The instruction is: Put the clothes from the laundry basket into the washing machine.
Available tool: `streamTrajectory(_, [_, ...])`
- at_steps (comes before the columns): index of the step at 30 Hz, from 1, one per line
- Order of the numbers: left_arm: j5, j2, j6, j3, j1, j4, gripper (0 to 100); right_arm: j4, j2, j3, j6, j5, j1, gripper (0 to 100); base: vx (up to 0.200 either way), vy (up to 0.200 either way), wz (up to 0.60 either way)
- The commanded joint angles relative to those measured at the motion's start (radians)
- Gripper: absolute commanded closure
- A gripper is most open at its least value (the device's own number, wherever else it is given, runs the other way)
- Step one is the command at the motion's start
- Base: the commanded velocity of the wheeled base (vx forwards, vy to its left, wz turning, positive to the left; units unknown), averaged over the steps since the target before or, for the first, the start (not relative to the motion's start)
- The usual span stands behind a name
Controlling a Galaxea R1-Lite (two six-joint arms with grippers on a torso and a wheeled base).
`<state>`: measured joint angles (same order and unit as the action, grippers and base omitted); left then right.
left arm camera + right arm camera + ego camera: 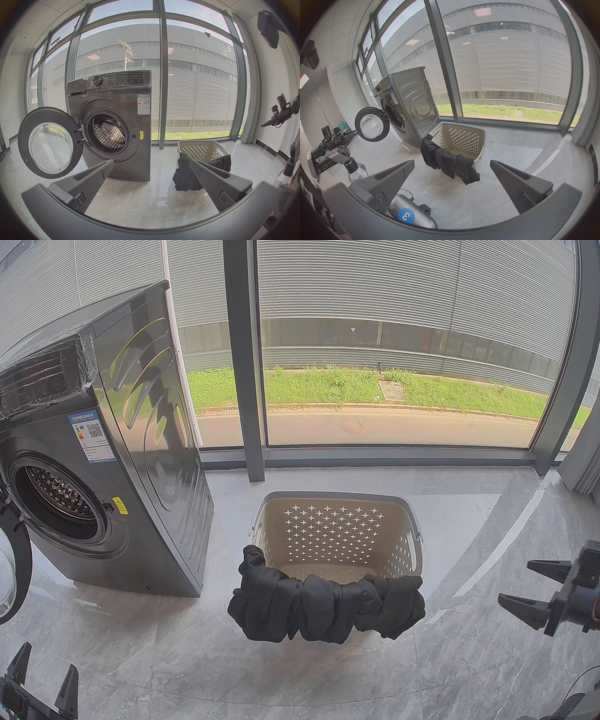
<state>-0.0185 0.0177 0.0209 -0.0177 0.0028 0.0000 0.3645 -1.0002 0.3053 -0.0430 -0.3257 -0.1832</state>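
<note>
A beige laundry basket (409, 534) (200, 149) (462, 139) stands on the floor in front of the window. A black garment (325, 605) (185, 176) (447, 159) hangs over its near rim. To the left stands the grey washing machine (144, 427) (125, 125) (412, 100), its round door (50, 142) (372, 124) swung open and the drum (59, 493) (109, 132) bare. My left gripper (42, 674) (150, 170) is open, low at the near left. My right gripper (528, 587) (451, 170) is open, to the right of the basket, with nothing between its fingers.
Grey marble floor (312, 671) spreads around the basket and machine. A tall window with a dark pillar (244, 359) runs behind them. A curtain (584, 459) hangs at the far right.
</note>
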Motion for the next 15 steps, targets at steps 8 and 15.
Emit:
streamTrajectory(8, [0.0, -0.018, 0.001, 0.016, 0.0, -0.002, 0, 0.131, -0.423, 0.113, 0.086, 0.008, -0.194, 0, 0.0, 0.0, 0.0])
streamTrajectory(15, [-0.001, -0.018, 0.001, 0.016, 0.0, 0.0, 0, 0.133, -0.609, 0.23, 0.094, 0.132, -0.226, 0, 0.0, 0.0, 0.0])
